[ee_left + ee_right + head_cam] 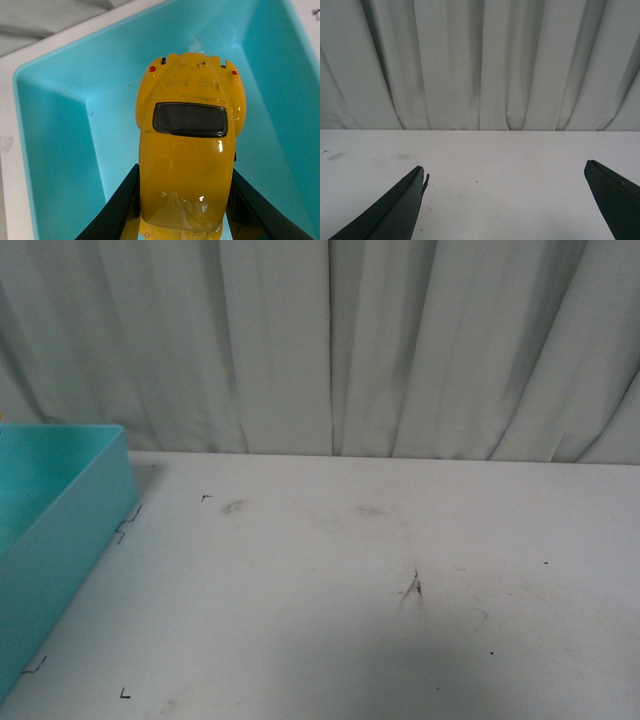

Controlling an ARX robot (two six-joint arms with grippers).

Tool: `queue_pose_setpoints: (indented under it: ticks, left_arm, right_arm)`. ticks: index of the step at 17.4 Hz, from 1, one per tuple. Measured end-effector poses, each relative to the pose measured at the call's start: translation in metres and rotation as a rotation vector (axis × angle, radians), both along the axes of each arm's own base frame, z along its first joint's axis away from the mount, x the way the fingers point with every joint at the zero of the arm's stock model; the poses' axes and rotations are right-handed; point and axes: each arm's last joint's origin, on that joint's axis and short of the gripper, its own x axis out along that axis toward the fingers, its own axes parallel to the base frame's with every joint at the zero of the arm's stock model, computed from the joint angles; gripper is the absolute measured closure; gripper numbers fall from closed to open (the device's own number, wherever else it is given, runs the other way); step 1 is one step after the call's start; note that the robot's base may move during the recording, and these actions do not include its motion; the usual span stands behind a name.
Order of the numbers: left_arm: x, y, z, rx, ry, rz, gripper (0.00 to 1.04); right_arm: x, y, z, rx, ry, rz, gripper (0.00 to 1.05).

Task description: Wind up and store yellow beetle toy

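Clearly, the left gripper (185, 171) is pinching the yellow beetle toy (187, 150): its two dark fingers (117, 207) press on the car body, one on each side. The toy sits between the fingers and reaches out well past their tips. Beyond the gripper and the toy lies the open inside of the teal box (60, 150). Its floor and its walls fill most of the left wrist view behind the car. Whether the toy touches the floor of the box or hangs above it, I cannot tell.

The long axis of the toy runs in the same line as the fingers, from the wrist outward. Its rear end, with two small red lights, the vent slits and the dark rear window, points away from the gripper, toward a far wall of the box. The roof faces the wrist camera, and the other end of the car is close to the wrist.

In the front view only a part of the teal box (70, 510) shows. It stands on the white table (350, 590), on the side of the left arm, before the pale curtain (330, 340).

The right gripper (505, 167) is spread wide, and between its fingers only the table surface shows. Ahead of it comes more of the table and then the curtain.
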Motion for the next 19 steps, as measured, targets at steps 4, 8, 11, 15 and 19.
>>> queue_pose_setpoints:
  ticks: [4, 8, 11, 15, 19]
  left_arm:
    - [0.004, 0.016, -0.04, 0.034, 0.065, 0.14, 0.64]
    - [0.005, 0.017, -0.093, -0.038, 0.224, 0.217, 0.56]
    - [0.009, 0.018, -0.088, -0.084, 0.199, 0.22, 0.25]
    - [0.007, 0.017, -0.08, -0.102, 0.19, 0.221, 0.05]
    - [0.005, 0.018, -0.066, -0.123, 0.149, 0.218, 0.07]
  right_arm:
    - [0.0, 0.0, 0.0, 0.0, 0.0, 0.0, 0.06]
    - [0.0, 0.0, 0.0, 0.0, 0.0, 0.0, 0.06]
    - [0.0, 0.0, 0.0, 0.0, 0.0, 0.0, 0.06]
    - [0.0, 0.0, 0.0, 0.0, 0.0, 0.0, 0.06]
    - [0.0, 0.0, 0.0, 0.0, 0.0, 0.0, 0.06]
